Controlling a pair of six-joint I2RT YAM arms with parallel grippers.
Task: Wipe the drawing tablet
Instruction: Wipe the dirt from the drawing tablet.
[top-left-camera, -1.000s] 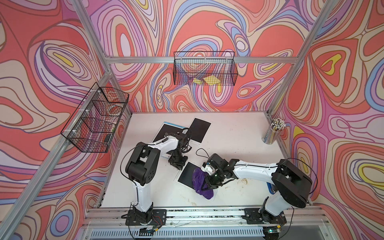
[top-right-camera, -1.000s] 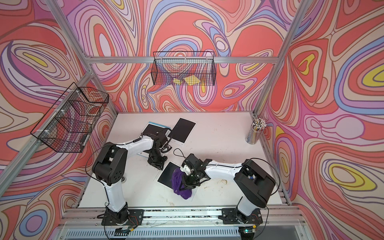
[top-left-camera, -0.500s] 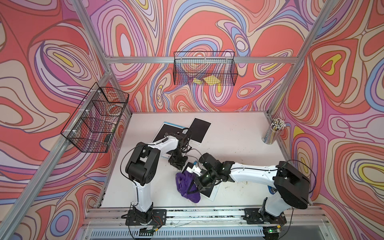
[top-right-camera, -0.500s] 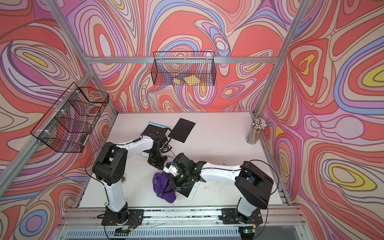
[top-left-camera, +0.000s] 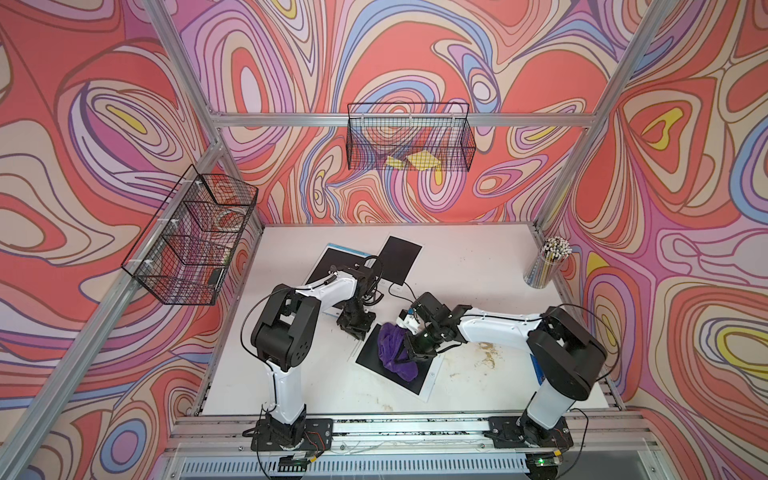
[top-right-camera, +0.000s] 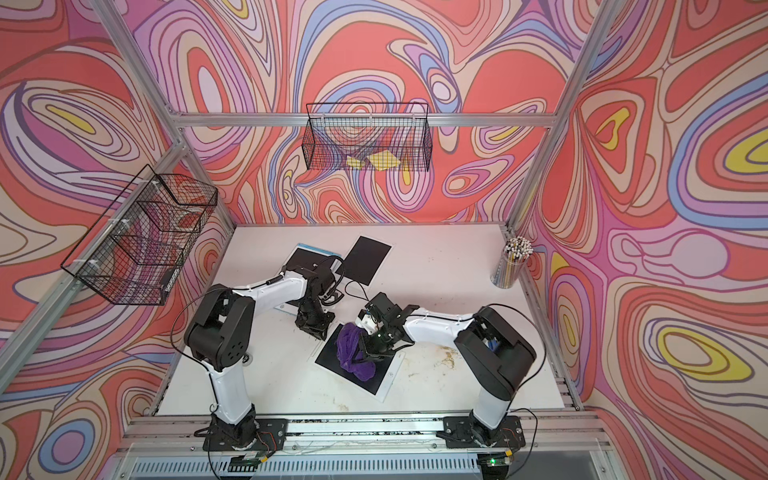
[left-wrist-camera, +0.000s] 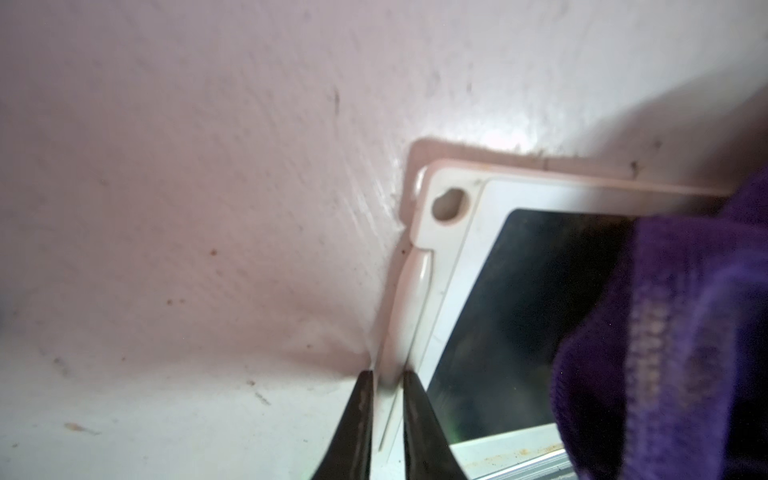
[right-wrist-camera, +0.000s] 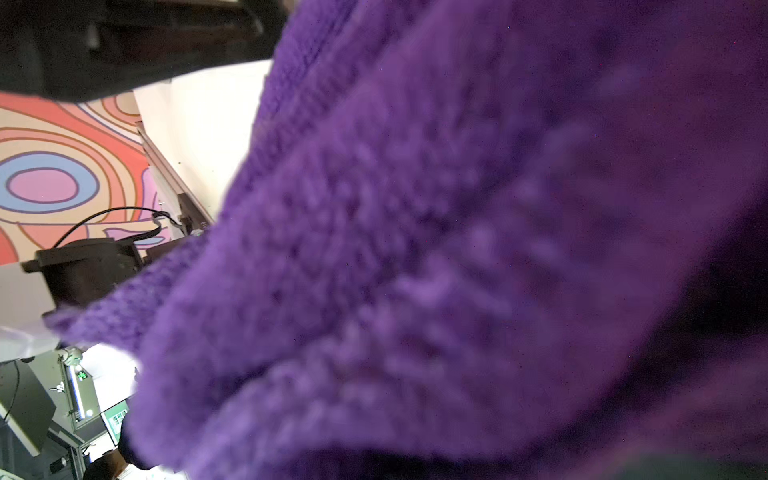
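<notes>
A: Checking edges: left claw (left-wrist-camera: 384, 376) pinched the tablet (left-wrist-camera: 519, 311) by its white rim, front of table (top-left-camera: 478, 266); bare room lay leftward.
B: Right claw (top-left-camera: 405, 355) grasped the cloth (top-left-camera: 392, 349), back mid-screen from the left edge.

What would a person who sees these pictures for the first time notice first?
Most likely the purple cloth, bunched on the dark drawing tablet near the table's front middle and gripped by the right fingers. Next, the left fingers pinching that tablet's white rim, seen closely in the left wrist view. Around all this stand the loud swirled walls in red, pink and lilac.
</notes>
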